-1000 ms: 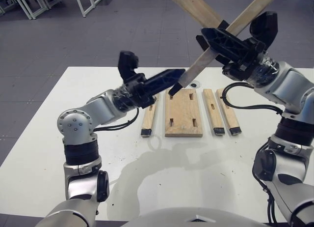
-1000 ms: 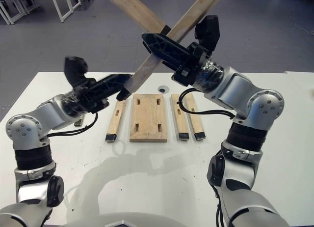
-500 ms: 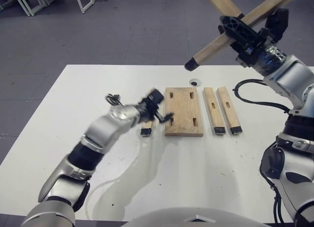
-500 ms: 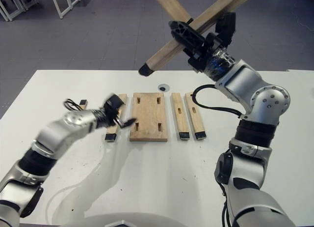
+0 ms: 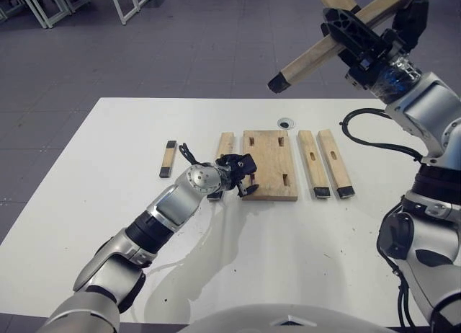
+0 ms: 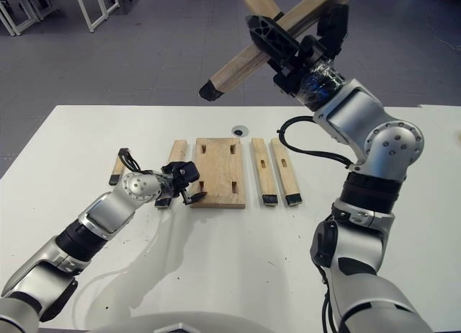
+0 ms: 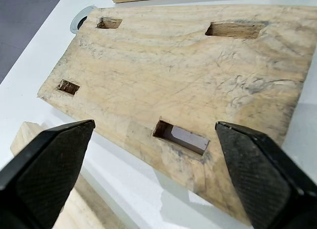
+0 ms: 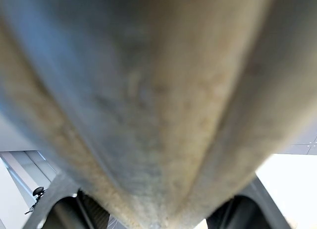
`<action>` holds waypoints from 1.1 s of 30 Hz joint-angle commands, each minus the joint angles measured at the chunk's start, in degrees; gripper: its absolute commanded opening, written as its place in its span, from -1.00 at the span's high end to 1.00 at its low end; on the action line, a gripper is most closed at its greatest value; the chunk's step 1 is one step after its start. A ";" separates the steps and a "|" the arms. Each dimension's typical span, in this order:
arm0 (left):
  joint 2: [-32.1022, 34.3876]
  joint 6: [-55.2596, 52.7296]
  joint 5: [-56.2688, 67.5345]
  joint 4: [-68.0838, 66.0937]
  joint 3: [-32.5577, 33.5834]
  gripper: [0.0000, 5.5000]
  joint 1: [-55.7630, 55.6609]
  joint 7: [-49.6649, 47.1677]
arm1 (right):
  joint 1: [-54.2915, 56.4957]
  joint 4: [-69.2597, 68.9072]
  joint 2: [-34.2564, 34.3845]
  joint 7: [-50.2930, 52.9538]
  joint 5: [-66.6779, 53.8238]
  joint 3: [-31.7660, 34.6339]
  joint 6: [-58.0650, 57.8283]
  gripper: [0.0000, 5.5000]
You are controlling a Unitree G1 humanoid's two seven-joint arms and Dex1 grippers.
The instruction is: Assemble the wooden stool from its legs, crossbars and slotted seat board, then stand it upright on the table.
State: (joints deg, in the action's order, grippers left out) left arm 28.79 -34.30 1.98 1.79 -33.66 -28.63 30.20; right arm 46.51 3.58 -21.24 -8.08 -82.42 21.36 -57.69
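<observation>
White table (image 5: 108, 167): the work surface. It lies under the left pincer (image 5: 245, 183) and well below the right pincer (image 5: 371, 36).

Leg and crossbar: two wooden pieces joined in a T. They are pinched at their joint by the right pincer and held high above the far side of the table. One black-capped end slants down from that pincer toward the robot's left. From the right wrist, the wood appears pressed close and blurred.

Seat board (image 5: 270, 156): lies flat with four slots showing. Its near left corner is just at the left pincer. From the left wrist, the fingers (image 7: 54, 159) are spread wide, and the board's near edge and one slot lie between them. Whether the fingers touch the board cannot be told.

Loose legs (image 5: 311, 163): two slotted pieces lying parallel and flat. They are on the far side of the board from the left pincer, just beside the board, and roughly below the right pincer.

Third leg (image 5: 225, 147): lies flat along the board's left edge. Its near end is partly behind the left pincer's wrist.

Short crossbar (image 5: 168, 158): lies flat, to the left of the left pincer and apart from the other pieces.

Grommet (image 5: 287, 121): a round hole in the table beyond the board's far edge, well past the left pincer.
</observation>
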 commanded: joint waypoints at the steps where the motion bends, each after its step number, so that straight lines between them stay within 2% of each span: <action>1: 0.63 -0.46 -1.97 -1.96 2.77 -0.64 -0.40 1.32 | -0.69 -1.07 0.24 0.42 -0.26 0.17 0.26 0.25; 6: 0.14 2.16 -5.44 -4.29 3.10 -0.64 -1.47 2.44 | -0.87 -1.61 0.82 0.92 0.13 -0.14 0.76 0.25; 14: -0.43 2.21 -8.20 -0.88 1.32 -0.64 1.39 6.97 | -1.99 -3.74 2.82 3.09 -0.84 -0.64 0.70 0.25; 18: 2.59 3.02 -11.13 -0.88 0.98 -0.64 1.54 9.21 | -2.10 -4.53 2.97 4.34 -1.43 -0.25 0.88 0.25; 22: 10.02 3.37 -13.17 2.99 -1.59 -0.64 4.95 17.03 | -2.23 -4.98 2.21 4.74 -0.70 -0.18 1.57 0.25; 29: 17.76 7.49 -15.31 5.50 -1.76 -0.64 10.26 23.66 | -0.87 -1.86 -1.37 1.25 3.92 -0.64 2.02 0.25; 33: 9.11 -1.25 -8.23 5.90 7.21 -0.64 3.71 21.43 | -1.61 0.02 -1.83 -1.01 6.75 -1.03 2.25 0.25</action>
State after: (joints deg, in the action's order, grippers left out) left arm 41.89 -31.10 -9.53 7.91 -29.80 -21.94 51.89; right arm 44.33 3.08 -22.67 -8.15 -76.59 20.71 -55.80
